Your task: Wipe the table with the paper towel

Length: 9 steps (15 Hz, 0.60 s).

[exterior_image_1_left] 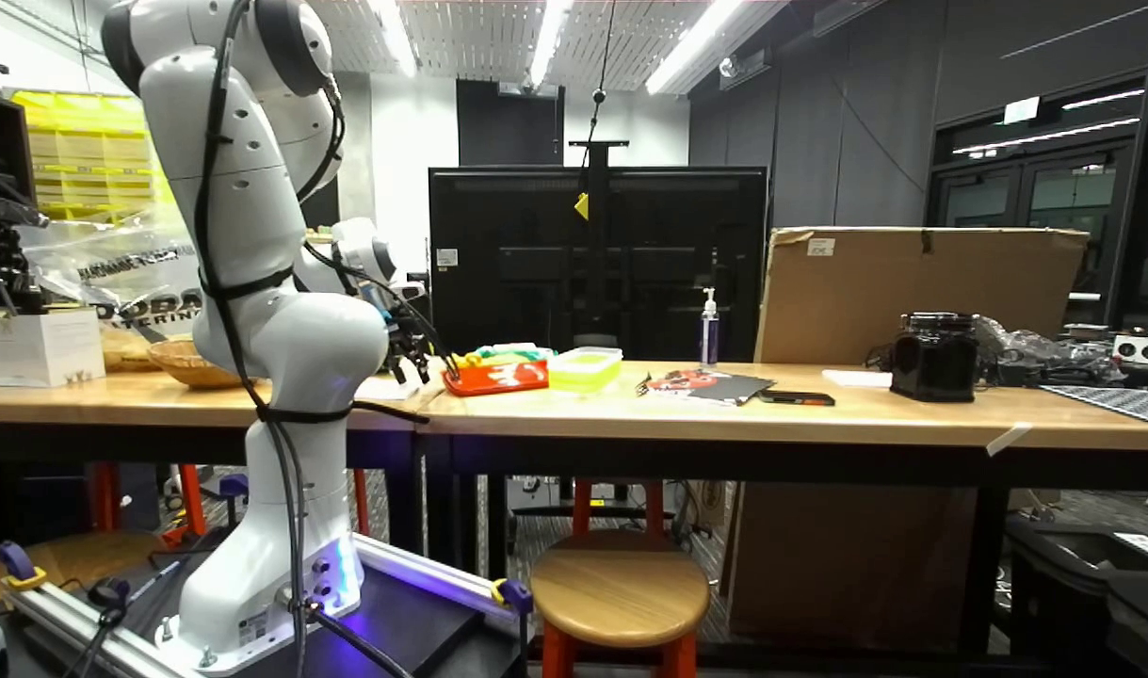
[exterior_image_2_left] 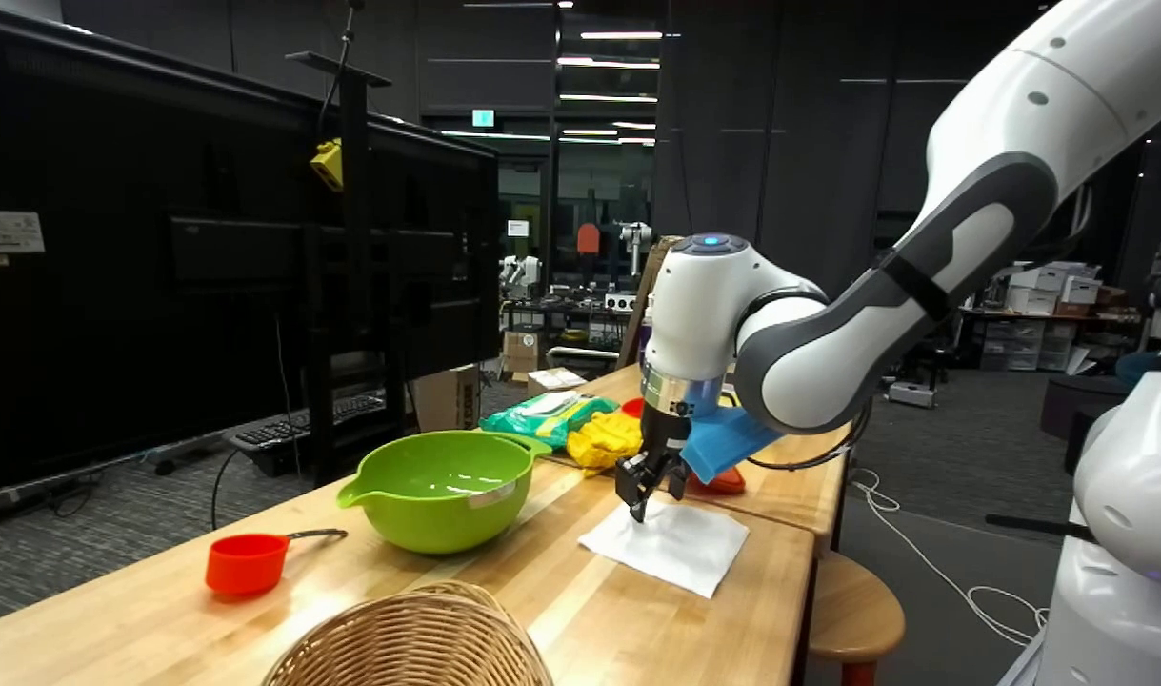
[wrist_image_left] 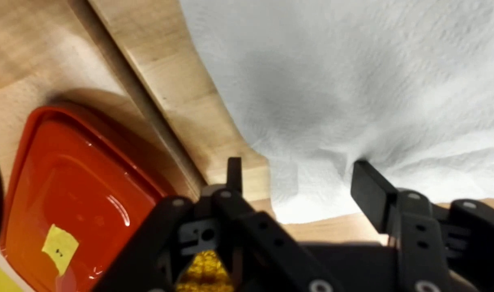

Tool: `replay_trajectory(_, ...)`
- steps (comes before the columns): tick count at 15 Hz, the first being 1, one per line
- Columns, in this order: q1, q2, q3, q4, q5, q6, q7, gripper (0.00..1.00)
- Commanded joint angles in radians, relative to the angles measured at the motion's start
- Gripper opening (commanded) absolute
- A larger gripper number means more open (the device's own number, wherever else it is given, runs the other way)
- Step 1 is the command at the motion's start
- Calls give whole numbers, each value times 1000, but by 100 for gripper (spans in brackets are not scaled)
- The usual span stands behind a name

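Observation:
The white paper towel (exterior_image_2_left: 680,557) lies flat on the light wooden table (exterior_image_2_left: 590,619) near its front edge; it also shows in the wrist view (wrist_image_left: 332,89), with wrinkles near one corner. My gripper (exterior_image_2_left: 656,507) points down at the towel's edge. In the wrist view the gripper (wrist_image_left: 298,172) is open, its two fingers wide apart, with the towel's corner lying between them. The right finger's tip seems to touch the towel, where it creases; the left finger is over bare wood beside it. In an exterior view the gripper (exterior_image_1_left: 412,372) is small, low over the table (exterior_image_1_left: 630,426).
A red container (wrist_image_left: 84,178) lies beside the towel, across a seam in the tabletop. A green bowl (exterior_image_2_left: 447,491), red measuring cup (exterior_image_2_left: 247,564), wicker basket (exterior_image_2_left: 413,638), yellow cloth (exterior_image_2_left: 604,438) and green wipes pack (exterior_image_2_left: 532,416) stand around. A pump bottle (exterior_image_1_left: 709,331) stands farther along.

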<state>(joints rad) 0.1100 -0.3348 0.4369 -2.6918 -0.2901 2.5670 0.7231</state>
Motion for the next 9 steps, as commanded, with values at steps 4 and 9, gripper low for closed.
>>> replay_trajectory(4,14,-78,74,36,-115,-154,95,100)
replay_trajectory(9,36,-150,98,72,-164,-236,135,100)
